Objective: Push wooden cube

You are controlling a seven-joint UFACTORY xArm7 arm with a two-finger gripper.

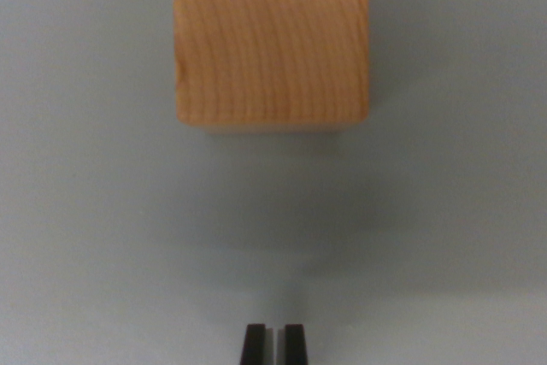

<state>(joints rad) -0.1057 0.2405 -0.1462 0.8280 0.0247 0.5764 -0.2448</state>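
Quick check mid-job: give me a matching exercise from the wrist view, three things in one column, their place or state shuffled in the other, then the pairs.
Things:
1. wooden cube
2. gripper
3. grey surface

Places or states:
A. bottom edge of the view, two dark fingertips nearly together
B. bare all around, both sides of the view
C. top centre, cut off by the upper edge, grain lines showing

Pairs: 1-C, 2-A, 3-B

Soft even light, overall blur, faint shadows
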